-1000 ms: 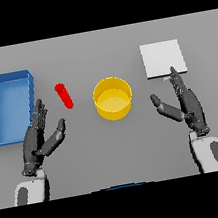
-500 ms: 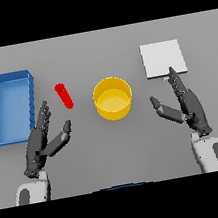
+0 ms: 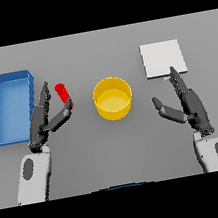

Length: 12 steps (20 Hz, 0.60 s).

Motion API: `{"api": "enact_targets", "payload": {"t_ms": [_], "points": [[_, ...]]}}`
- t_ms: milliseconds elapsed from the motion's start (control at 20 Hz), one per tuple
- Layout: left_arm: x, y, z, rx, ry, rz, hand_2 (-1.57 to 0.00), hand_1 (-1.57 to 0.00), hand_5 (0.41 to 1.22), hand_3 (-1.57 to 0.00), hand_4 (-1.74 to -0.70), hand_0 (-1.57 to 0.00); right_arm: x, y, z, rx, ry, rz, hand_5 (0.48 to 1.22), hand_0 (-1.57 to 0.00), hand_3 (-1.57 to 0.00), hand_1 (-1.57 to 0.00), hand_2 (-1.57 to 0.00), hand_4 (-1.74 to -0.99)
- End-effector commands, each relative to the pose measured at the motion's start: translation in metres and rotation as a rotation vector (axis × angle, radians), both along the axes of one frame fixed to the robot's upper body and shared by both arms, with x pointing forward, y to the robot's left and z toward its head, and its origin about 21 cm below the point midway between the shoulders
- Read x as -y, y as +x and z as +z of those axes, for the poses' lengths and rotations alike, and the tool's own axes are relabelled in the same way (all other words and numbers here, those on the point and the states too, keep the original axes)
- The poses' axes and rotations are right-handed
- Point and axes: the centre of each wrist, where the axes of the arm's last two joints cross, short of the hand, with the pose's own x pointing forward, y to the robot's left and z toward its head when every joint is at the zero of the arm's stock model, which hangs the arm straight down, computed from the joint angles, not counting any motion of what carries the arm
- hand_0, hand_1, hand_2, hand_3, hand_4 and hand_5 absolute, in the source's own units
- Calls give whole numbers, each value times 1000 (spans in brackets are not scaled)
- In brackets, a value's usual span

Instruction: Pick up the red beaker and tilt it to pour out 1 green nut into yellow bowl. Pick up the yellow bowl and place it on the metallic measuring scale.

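The red beaker (image 3: 63, 94) stands left of centre on the grey table, slim and tilted in the view. My left hand (image 3: 43, 121) is open right beside it, fingers straight along its left side and the thumb reaching up to its lower end. The yellow bowl (image 3: 112, 98) sits in the middle, upright; I see no nut in it. The metallic measuring scale (image 3: 162, 59) is a pale square plate at the back right. My right hand (image 3: 187, 103) is open in front of the scale, fingertips near its front edge, holding nothing.
A blue rectangular bin (image 3: 8, 105) lies at the far left, just beyond my left hand.
My left hand has moved forward and to the right, from short of the beaker to right beside it. The right hand has barely shifted.
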Motion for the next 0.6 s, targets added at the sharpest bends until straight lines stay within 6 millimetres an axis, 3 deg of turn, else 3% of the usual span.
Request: {"api": "enact_targets", "payload": {"t_ms": [0,300,550], "points": [[-2,6,-1,1,1,2,1,1,646,1,-1213,1,-2,2,1,-7,3,-3,618,1,1,1,1,-1293],[13,37,-10,2,14,-6,1,1,633,1,-1222,1,-1,-4,-2,-17,-6,-12,631,1,1,1,1,-1300],[17,55,-16,3,41,-12,1,1,668,1,-1258,1,1,5,2,-17,-20,-27,642,1,1,1,1,-1300]]}}
